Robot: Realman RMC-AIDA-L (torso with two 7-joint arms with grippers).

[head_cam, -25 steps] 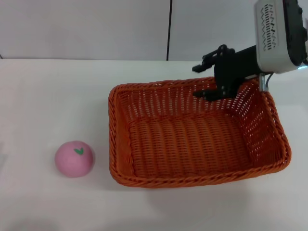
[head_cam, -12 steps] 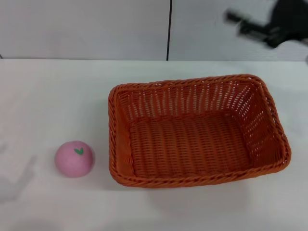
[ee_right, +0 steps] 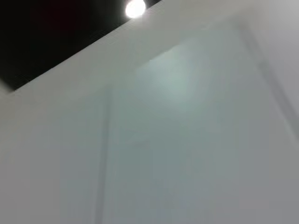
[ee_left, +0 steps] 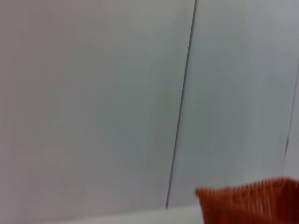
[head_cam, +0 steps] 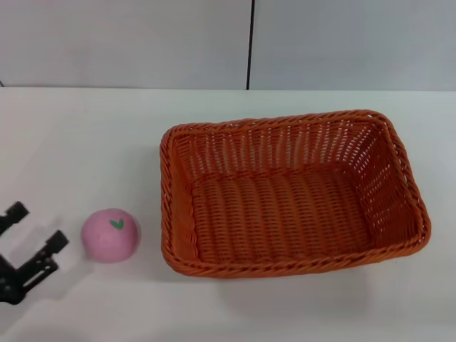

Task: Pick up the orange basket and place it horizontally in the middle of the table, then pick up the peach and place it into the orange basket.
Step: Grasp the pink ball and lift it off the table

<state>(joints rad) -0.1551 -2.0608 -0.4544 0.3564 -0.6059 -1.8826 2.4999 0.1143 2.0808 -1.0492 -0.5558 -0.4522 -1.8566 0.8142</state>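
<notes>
At the far left of the head view the left tool (head_cam: 32, 235) sits low over the surface (head_cam: 85, 142), its two fingers spread apart and empty, just beside the peach (head_cam: 110, 234), apparently lined up to close on it. The peach rests on the surface close to the basket's (head_cam: 285, 206) left rim, not touching it. The basket lies flat and lengthwise near the middle, open side up, so its placing looks done; the right tool is out of sight.
</notes>
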